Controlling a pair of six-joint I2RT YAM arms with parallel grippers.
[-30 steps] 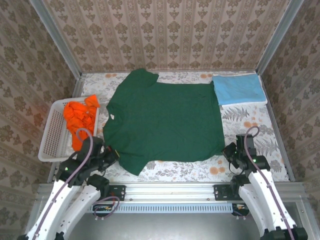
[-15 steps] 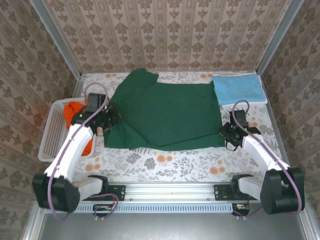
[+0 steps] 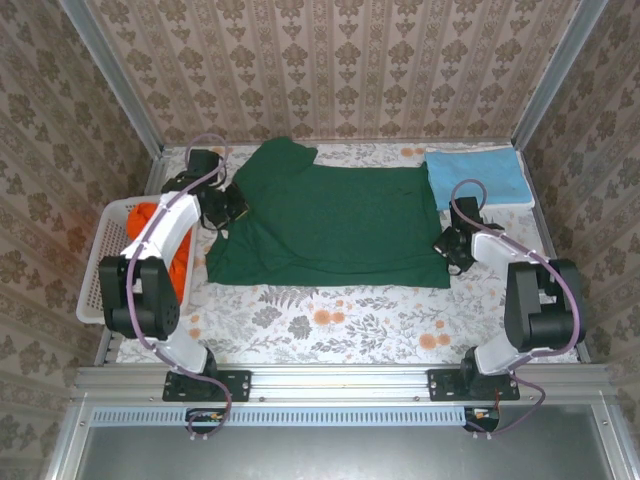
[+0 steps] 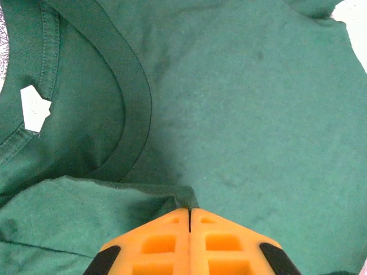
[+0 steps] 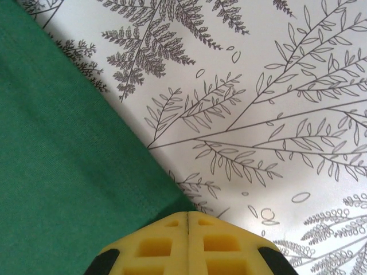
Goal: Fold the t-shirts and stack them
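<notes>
Dark green cloth covers the middle of the floral bench (image 3: 330,320): the dark green t-shirt (image 3: 330,225) lies flat between the two sets of jaws, its near edge lying on the bench, nearer than both. The left jaws, on the left arm (image 3: 165,230), are pressed together at the shirt's neck side and pinch a small raised fold of green cloth at their tips. The ribbed collar (image 4: 135,97) curves away just ahead of them, with a white tag (image 4: 34,107) off to their left. The right jaws, on the right arm (image 3: 500,250), are also pressed together, nipping the shirt's right edge. From their tips the green edge runs off diagonally to the left, and bare fern-printed bench opens ahead and to the right. Beyond the right jaws, near the far wall, lies the folded light blue t-shirt (image 3: 478,178). Left of the left jaws, the orange t-shirts (image 3: 148,213) sit bunched in a white lattice basket (image 3: 100,275). A wide strip of bare bench lies on the near side of both jaws.
</notes>
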